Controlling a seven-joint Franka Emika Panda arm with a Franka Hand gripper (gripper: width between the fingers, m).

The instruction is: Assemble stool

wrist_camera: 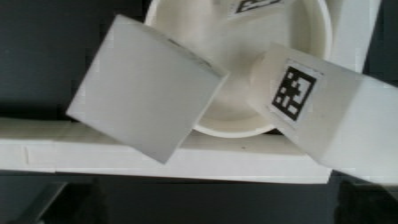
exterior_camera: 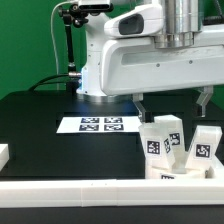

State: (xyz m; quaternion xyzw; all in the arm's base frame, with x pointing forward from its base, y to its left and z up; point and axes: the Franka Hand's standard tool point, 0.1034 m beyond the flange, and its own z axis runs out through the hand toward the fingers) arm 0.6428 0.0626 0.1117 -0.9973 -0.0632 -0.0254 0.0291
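Observation:
Several white blocky stool legs with black-and-white tags stand and lean together at the exterior view's right, one (exterior_camera: 160, 138) nearer the middle and one (exterior_camera: 204, 148) further right. My gripper (exterior_camera: 173, 102) hangs just above them, open and empty, with one finger (exterior_camera: 141, 105) over the nearer-middle leg and one over the leg further right. In the wrist view the round rimmed seat disc (wrist_camera: 249, 55) lies below, with a plain-faced leg (wrist_camera: 151, 90) and a tagged leg (wrist_camera: 329, 110) leaning across it. My gripper (wrist_camera: 217, 205) shows only as dark finger edges at the frame's corners, holding nothing.
The marker board (exterior_camera: 97, 124) lies flat on the black table toward the robot base. A long white border rail (exterior_camera: 90, 190) runs along the front edge and also shows in the wrist view (wrist_camera: 89, 155). A small white piece (exterior_camera: 4, 154) sits at the exterior view's left edge.

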